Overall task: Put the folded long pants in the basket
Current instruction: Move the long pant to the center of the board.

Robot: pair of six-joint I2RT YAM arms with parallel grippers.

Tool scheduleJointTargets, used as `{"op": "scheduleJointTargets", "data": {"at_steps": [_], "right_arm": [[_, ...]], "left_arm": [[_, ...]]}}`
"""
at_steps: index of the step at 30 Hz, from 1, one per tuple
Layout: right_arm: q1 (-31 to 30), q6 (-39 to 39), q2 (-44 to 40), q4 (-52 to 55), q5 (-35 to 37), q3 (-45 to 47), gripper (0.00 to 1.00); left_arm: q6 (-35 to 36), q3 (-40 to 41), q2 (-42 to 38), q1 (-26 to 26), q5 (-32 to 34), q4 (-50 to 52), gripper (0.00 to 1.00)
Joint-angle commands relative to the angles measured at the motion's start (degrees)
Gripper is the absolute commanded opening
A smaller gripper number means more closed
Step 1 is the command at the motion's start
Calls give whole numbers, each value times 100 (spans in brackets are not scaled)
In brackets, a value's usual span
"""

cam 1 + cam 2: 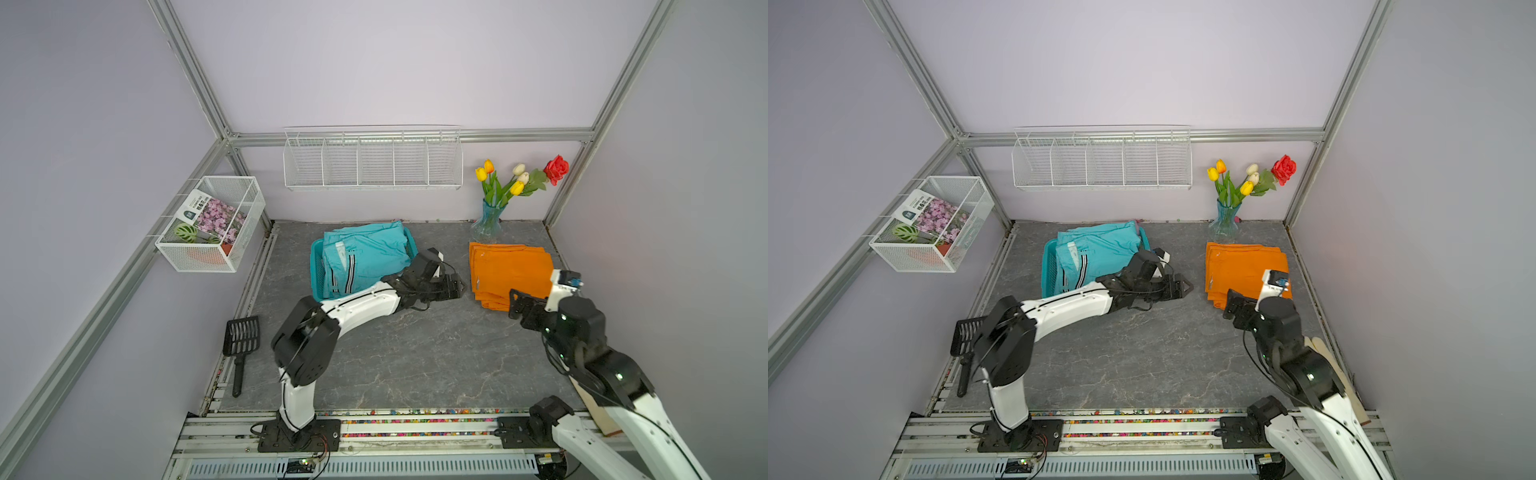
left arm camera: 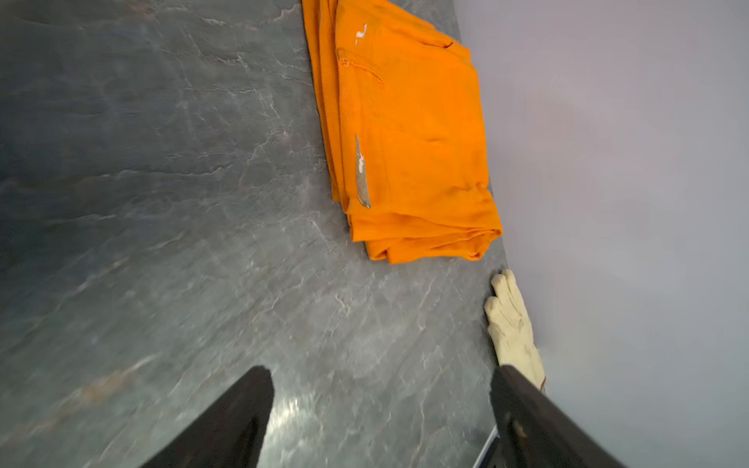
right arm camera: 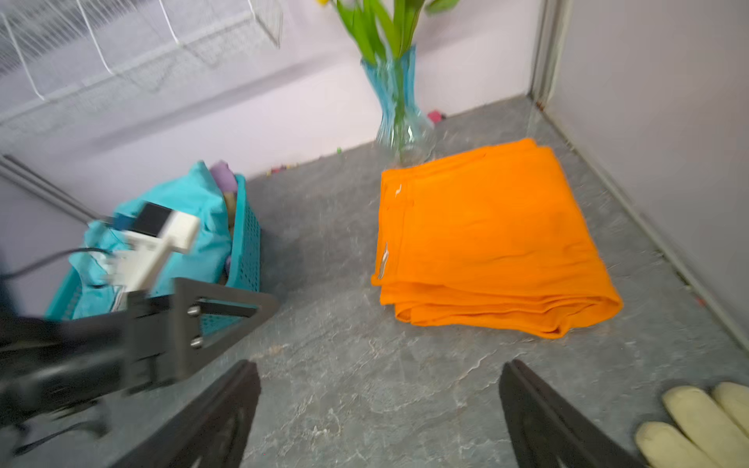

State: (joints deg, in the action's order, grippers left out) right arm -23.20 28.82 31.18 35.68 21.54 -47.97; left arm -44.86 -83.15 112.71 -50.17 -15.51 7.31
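Teal pants (image 1: 365, 253) in basket (image 1: 318, 270) — orange pants (image 1: 511, 270) outside

Right gripper (image 3: 380, 368) spread wide over the grey counter (image 3: 324, 251). Folded orange pants (image 3: 486, 239) lie just ahead, vase (image 3: 399, 105) right behind them. Teal pants (image 3: 182, 227) heaped in the basket (image 3: 248, 243), lilac pair (image 3: 223, 176) peeking out. Glove (image 3: 697, 425) near one finger.

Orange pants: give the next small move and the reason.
Probably ease the right gripper forward to the near folded edge of the orange pants. They lie on the table, outside the basket, and the open, empty jaws face them.
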Motion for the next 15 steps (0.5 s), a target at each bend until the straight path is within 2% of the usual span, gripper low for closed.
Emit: {"op": "scheduleJointTargets", "data": {"at_steps": [1, 3, 7, 15], "right_arm": [[5, 24, -85, 407, 648, 23, 98], [7, -16, 175, 298, 471, 0, 98], [17, -22, 553, 91, 173, -37, 98], [14, -226, 223, 26, -226, -46, 98]], "left_arm": [[-157, -986, 754, 8, -275, -43, 89], [-217, -1672, 1327, 12, -276, 372, 89], [-353, -2343, 2003, 12, -157, 656, 91], [-752, -3215, 2984, 2, -496, 805, 92]]}}
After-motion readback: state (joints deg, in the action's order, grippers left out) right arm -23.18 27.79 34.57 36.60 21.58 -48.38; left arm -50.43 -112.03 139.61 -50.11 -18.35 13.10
